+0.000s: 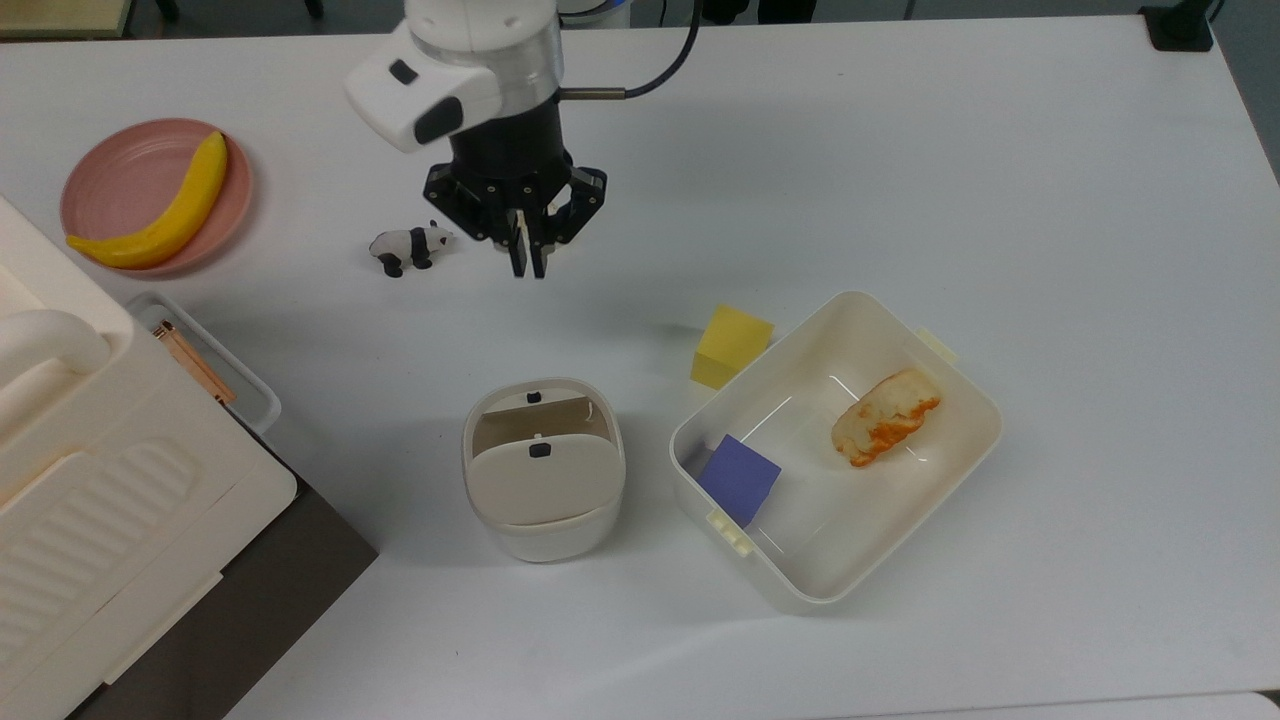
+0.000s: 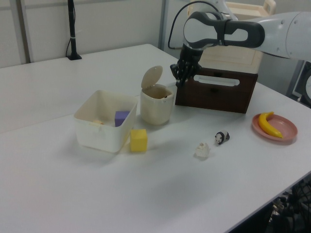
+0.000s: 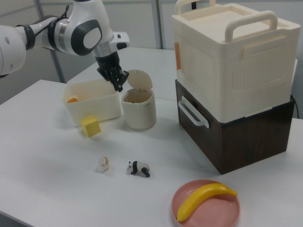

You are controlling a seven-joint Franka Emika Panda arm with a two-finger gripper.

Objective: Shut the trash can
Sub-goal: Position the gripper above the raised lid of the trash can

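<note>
My tool point(image 1: 527, 268), its two black fingers pinched together on nothing, hung above the white worktop point(image 1: 900, 150) at about 12 o'clock from the small cream-white plastic trash can point(image 1: 543, 470) in the top view. The can stood near the worktop's middle, just beside the wide white tub point(image 1: 960, 440), with its hinged flat lid point(image 2: 152, 76) tilted up and open. In the left view the tool point(image 2: 177, 81) hovered just beside the raised lid, at its 3 o'clock, but I judged a push on the lid from behind would shut it.
</note>
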